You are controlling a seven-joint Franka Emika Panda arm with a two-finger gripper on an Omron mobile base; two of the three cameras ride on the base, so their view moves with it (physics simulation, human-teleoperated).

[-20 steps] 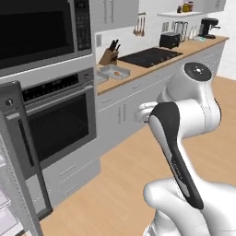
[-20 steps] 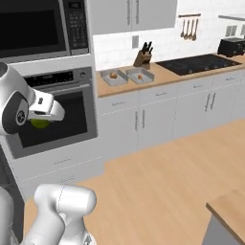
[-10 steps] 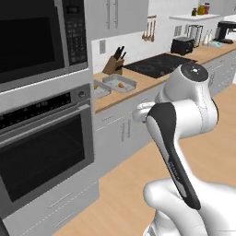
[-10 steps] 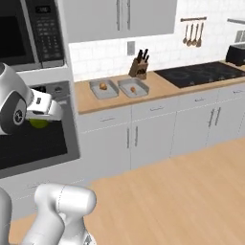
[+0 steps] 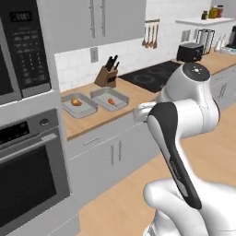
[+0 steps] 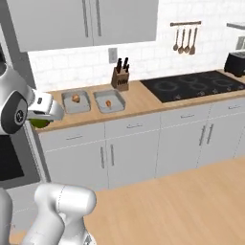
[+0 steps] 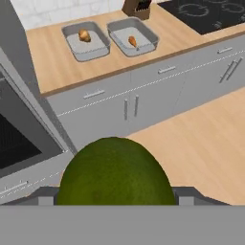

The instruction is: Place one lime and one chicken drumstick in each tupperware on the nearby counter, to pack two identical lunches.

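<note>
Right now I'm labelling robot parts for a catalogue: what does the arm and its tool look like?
The arm is glossy white with rounded, bulbous links, a long dark panel down one link and a dark round joint cap with small markings. The tool is a white, boxy block. No cables show.

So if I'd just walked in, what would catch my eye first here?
Probably the lime, big and green, gripped between the gripper fingers right in front of the hand camera. Beyond it, two grey tupperware trays sit side by side on the wooden counter, the right one holding a chicken drumstick and the left one a round golden-brown item. A knife block stands just behind them, with the black stovetop alongside.
</note>
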